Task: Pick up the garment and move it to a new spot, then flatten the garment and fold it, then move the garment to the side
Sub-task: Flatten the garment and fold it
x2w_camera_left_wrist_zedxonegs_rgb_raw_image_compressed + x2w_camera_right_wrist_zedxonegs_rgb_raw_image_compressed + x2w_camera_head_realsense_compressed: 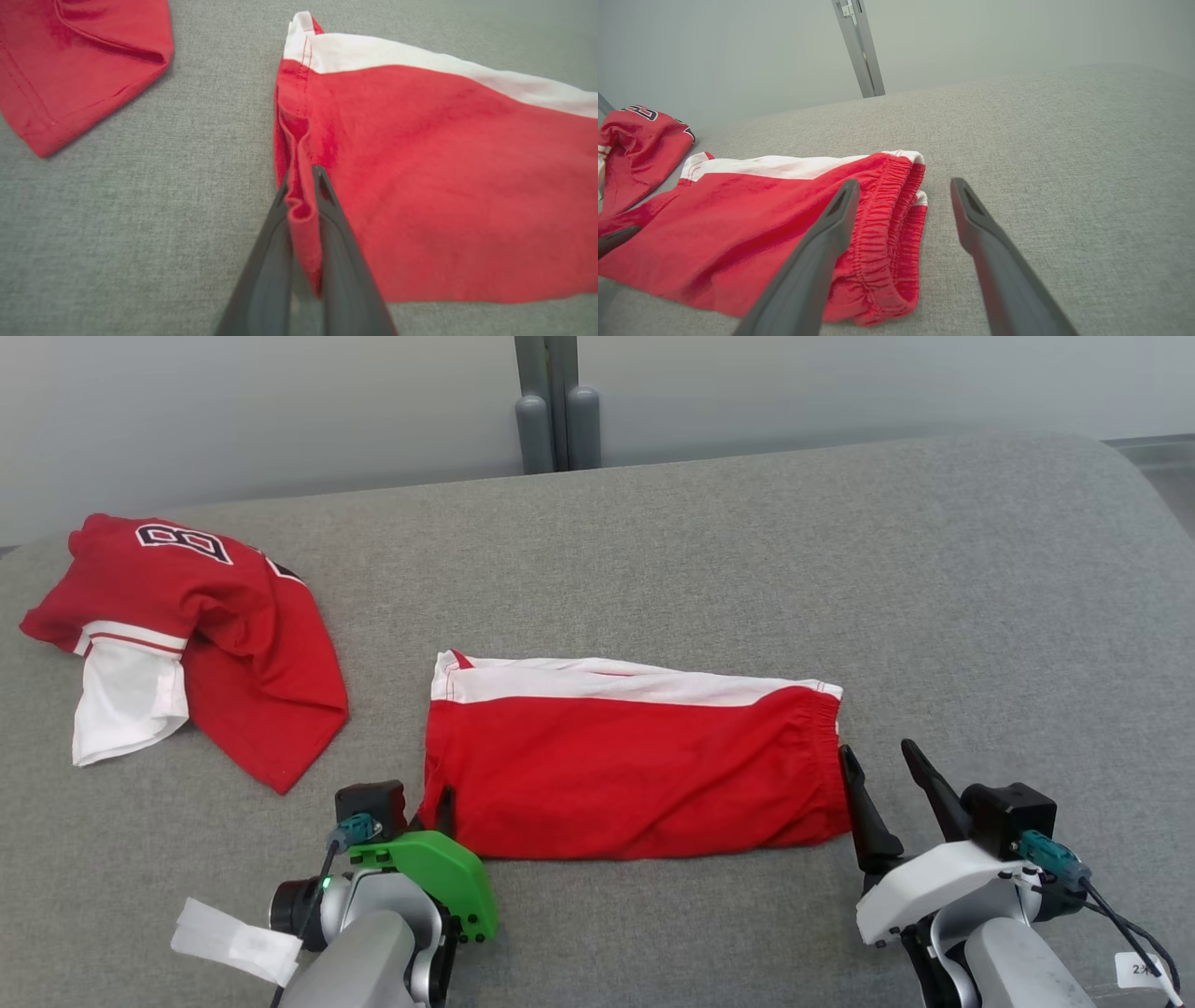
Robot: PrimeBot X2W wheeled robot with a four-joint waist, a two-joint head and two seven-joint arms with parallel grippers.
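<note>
1. A grey metal post [547, 373] stands upright.
2. Behind the post runs a plain pale wall [280, 401].
3. In front of the post, a grey fabric-covered counter [747, 541] spreads wide, evenly lit.

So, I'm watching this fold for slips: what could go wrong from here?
The left tool pinches a thin bunched edge of the red shorts; a pull may slip it free. The right tool stands open beside the waistband, gripping nothing, so a one-sided lift could undo the fold. The red jersey lies near the left tool and could snag.
</note>
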